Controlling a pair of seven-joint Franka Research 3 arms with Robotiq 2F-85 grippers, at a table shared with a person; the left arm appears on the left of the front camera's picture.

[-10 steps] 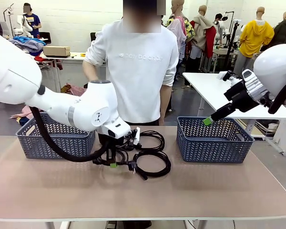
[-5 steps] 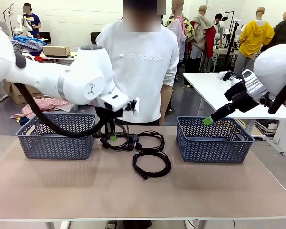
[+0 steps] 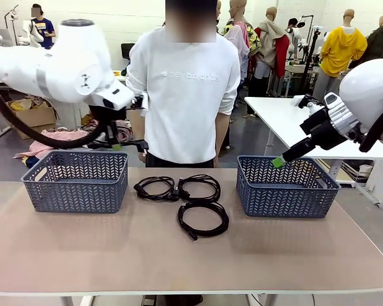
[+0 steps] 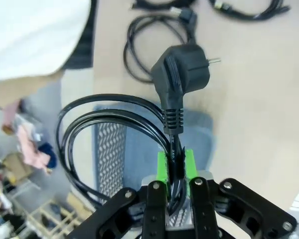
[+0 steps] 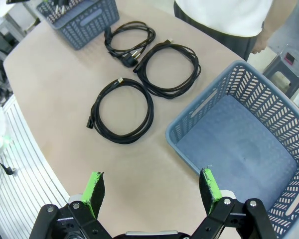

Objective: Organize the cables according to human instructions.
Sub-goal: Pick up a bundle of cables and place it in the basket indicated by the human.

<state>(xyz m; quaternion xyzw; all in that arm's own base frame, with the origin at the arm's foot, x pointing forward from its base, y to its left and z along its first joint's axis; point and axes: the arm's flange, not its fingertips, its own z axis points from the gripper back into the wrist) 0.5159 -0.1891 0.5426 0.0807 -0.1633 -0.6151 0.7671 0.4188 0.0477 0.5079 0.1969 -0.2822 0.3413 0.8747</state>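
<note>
My left gripper (image 3: 117, 146) is no longer down at the middle of the table (image 3: 179, 261). It has risen and swung away to its own side, and now hangs above the left basket (image 3: 75, 191). The cable (image 4: 182, 74) it was clamping a second ago has left the tabletop with it. Its loops dangle from the closed pads (image 4: 162, 167) and its plug juts out ahead of them, over the basket. The group it came from is one short. Three coils (image 3: 180, 223) lie on the table where four lay under the arm, and the arm no longer hides any of them.
</note>
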